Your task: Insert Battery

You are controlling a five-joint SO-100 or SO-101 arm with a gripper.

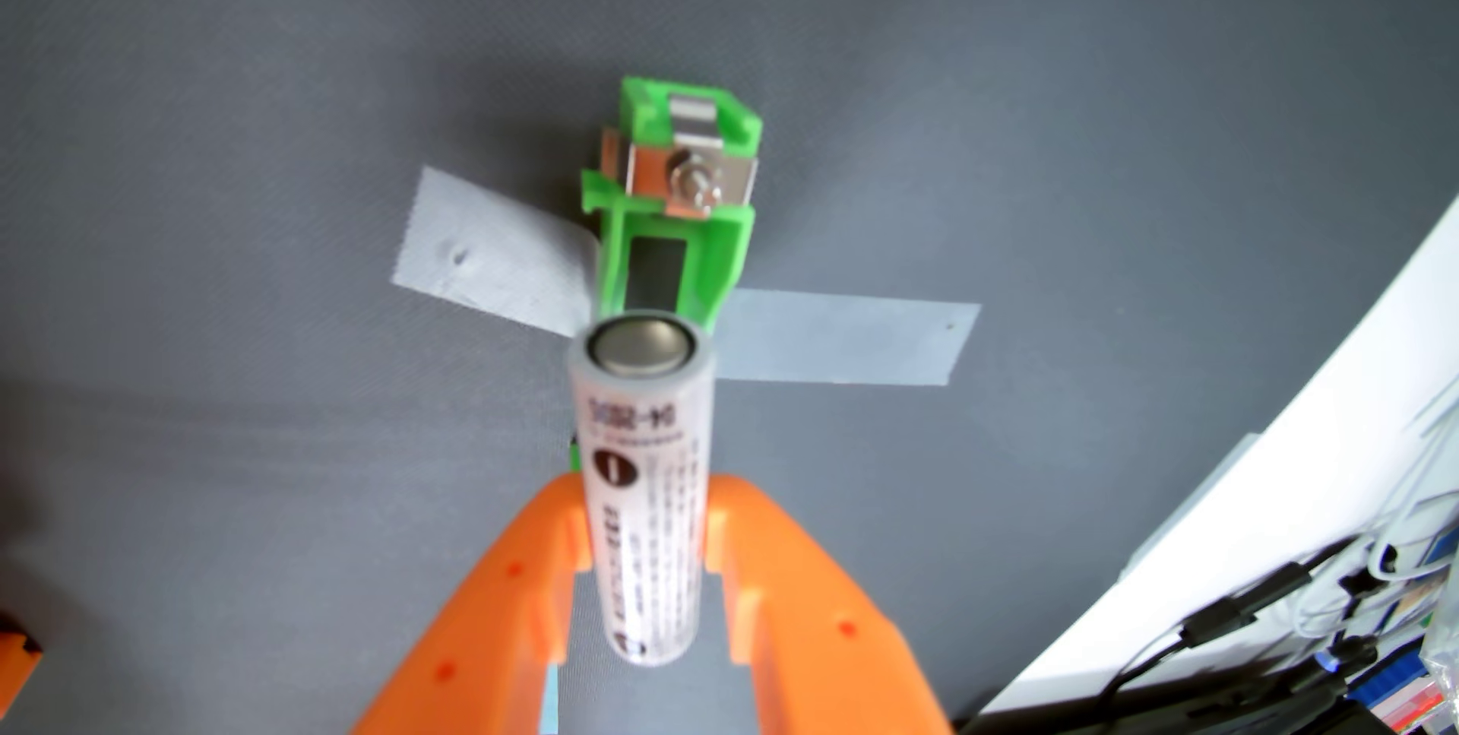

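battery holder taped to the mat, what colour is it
Bright green plastic battery holder with silver metal contacts, seen in the wrist view.

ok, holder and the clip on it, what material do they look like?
Holder: bright green plastic, matte, probably 3D-printed going by its blocky edges. Clip: bare shiny metal, a bent silvery strip held by a bolt. The gripper holds the battery just in front.

The white cylindrical battery carries a black round sign with a white bar and lines of small dark print, too blurred to read.
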